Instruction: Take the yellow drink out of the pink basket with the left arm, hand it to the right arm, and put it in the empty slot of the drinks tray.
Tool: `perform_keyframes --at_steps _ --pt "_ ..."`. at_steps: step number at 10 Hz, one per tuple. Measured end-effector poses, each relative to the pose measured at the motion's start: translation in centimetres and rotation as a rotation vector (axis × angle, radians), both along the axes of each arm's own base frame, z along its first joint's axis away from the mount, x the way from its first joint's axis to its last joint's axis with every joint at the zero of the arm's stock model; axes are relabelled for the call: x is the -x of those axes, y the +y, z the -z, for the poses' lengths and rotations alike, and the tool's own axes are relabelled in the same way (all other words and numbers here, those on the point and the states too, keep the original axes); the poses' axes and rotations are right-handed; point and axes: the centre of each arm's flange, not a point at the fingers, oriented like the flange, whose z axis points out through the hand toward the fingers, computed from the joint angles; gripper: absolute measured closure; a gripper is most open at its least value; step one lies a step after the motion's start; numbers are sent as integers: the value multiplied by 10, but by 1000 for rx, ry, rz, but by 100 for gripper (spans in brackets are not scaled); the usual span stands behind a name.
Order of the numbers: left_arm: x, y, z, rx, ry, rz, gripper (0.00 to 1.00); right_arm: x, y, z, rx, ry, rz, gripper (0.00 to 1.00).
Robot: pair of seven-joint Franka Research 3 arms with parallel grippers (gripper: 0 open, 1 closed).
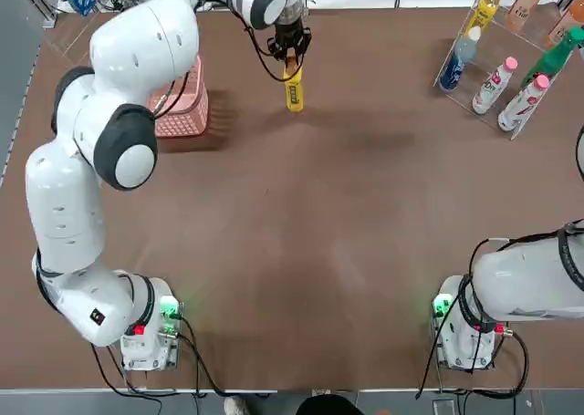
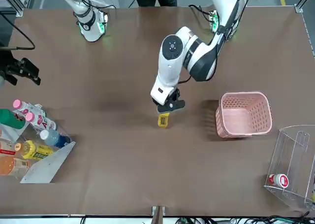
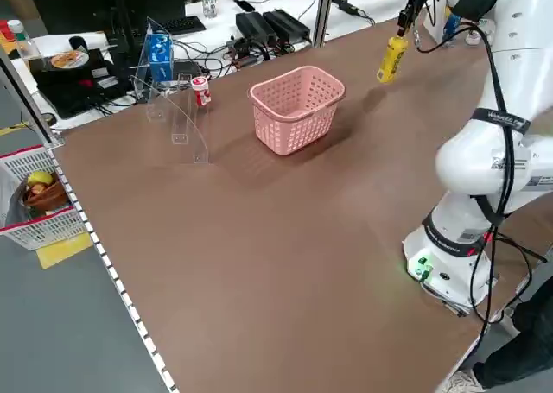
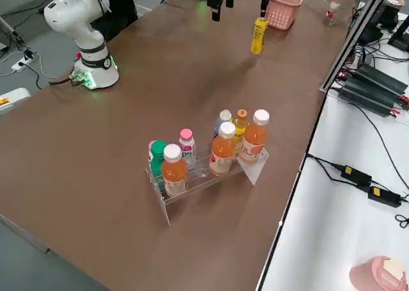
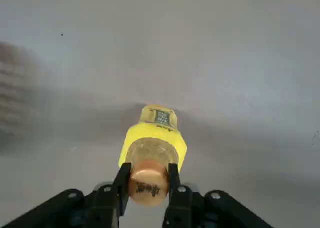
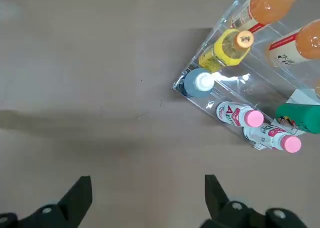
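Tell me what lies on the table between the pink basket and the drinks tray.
Nothing: bare table, per the top view. Above it, the left gripper holds the yellow drink.

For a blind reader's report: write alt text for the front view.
The left gripper holds the yellow drink by its cap above the brown table, beside the empty pink basket. The drinks tray of bottles stands at the picture's left edge.

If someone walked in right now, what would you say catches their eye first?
The yellow drink hanging by its cap from the left gripper above the bare table, beside the pink basket. Then the drinks tray of colourful bottles at the far right corner, with the right gripper open near it.
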Motion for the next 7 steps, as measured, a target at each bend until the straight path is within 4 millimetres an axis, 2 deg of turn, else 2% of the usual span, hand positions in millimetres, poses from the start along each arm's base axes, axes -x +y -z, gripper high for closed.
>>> perform_keyframes --at_steps 3,7 --pt "4 -16 23 7 -4 -16 66 0 0 0 0 0 0 0" --pt "10 -28 20 4 -29 -17 66 0 0 0 0 0 0 0"
